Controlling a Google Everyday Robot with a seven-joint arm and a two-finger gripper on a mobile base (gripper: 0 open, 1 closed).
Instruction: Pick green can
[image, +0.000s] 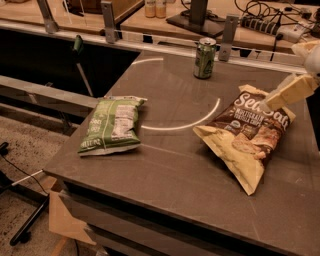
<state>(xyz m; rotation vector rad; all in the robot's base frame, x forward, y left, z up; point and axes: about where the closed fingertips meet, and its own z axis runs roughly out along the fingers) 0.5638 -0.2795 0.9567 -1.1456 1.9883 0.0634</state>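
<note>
at the far edge of the bench (165, 170), a little right of its middle, the green can (204, 58) is seen standing upright, its silver top and pull-tab turned up. it is touched by nothing and is set well apart from both bags. at the right border of the view the hand (286, 92) is found, a pale beige piece slanting down and to the left, its tip lying over the upper right corner of the brown chip bag (247, 135). whether it touches the bag cannot be told, nor can it be told whether the hand is open or closed. the hand is placed well to the right of the can and nearer the viewer. the brown bag is laid flat on the right half of the bench, and a flat green chip bag (112, 126) is laid on the left half. between the two bags a thin white arc (192, 124) is marked on the dark surface. just behind the can a metal post (227, 30) is seen.
</note>
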